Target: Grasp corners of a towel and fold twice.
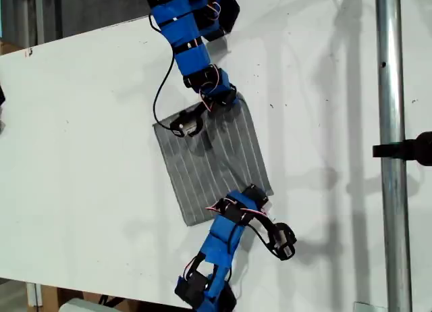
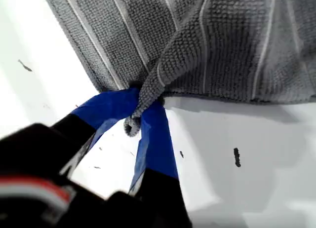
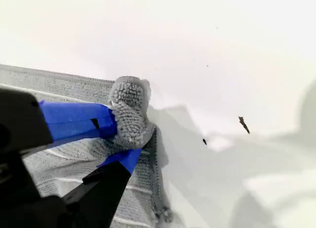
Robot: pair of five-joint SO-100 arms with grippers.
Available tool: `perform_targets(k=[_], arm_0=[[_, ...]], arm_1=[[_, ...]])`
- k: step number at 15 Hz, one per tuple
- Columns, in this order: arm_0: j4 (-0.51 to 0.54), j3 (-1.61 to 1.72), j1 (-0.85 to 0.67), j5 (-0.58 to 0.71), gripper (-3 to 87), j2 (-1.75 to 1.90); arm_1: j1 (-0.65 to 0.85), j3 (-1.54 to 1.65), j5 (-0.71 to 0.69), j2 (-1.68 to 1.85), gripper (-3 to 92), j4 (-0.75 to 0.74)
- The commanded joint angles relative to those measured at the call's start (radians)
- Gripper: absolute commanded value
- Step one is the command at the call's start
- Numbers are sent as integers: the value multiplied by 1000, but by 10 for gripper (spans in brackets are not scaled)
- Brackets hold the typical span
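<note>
Both my first pincer and my second pincer are clamped on bunched towel corners, shallow bites that could slip when lifted.

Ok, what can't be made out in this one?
- First wrist view: my first pincer pinches one corner, but the far edges of the towel run off the frame.
- Second wrist view: my second pincer and its dark body cover much of the cloth.
- Exterior view: both pinched corners sit hidden under the arms, and both arm bases are cut off by the frame's edges.
</note>
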Motion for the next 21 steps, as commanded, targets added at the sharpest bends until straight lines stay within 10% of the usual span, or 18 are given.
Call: perform_targets(k=[1, 7, 16, 21], arm_0=[[48, 0, 20, 74, -29, 150], [-15, 54, 72, 236, -29, 356], [14, 443, -451, 238, -30, 618], [-8, 572, -716, 330, -30, 799]], arm_1=[[-57, -190, 14, 0, -2, 115], [-252, -575, 21, -103, -2, 230], [502, -288, -322, 155, -2, 147], [683, -449, -479, 8, -2, 0]])
